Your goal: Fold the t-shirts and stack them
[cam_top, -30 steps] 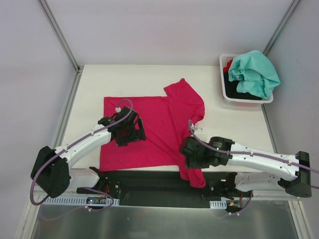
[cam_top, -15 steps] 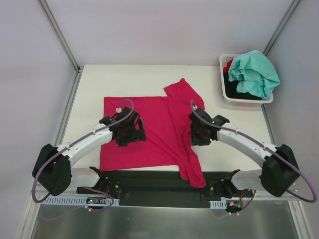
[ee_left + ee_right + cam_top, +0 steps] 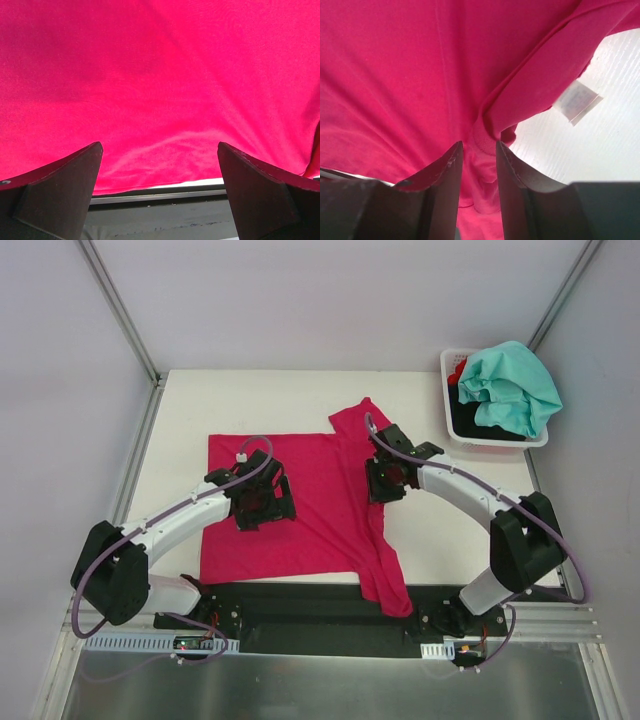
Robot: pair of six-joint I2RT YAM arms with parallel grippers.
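A large magenta-pink t-shirt [image 3: 320, 470] lies spread on the white table, its lower right corner hanging over the front edge. My left gripper [image 3: 262, 502] hovers over the shirt's left half, open wide, with only flat pink cloth [image 3: 160, 75] and the table's front edge under it. My right gripper [image 3: 385, 480] is at the shirt's right side. In the right wrist view its jaws [image 3: 479, 143] stand narrow, with a bunched fold of ribbed collar between them and the white label [image 3: 577, 102] just beyond. A teal t-shirt [image 3: 510, 385] tops black [image 3: 480, 425] and red [image 3: 458, 370] ones.
A white plastic basket [image 3: 447, 400] at the table's back right corner holds the other shirts. A black rail [image 3: 300, 605] runs along the table's front edge, between the arm bases. Bare table [image 3: 460, 490] lies right of the pink shirt.
My right gripper moved from the shirt's lower right hem up to the collar area and narrowed its jaws above the cloth. The left gripper barely shifted and stayed open.
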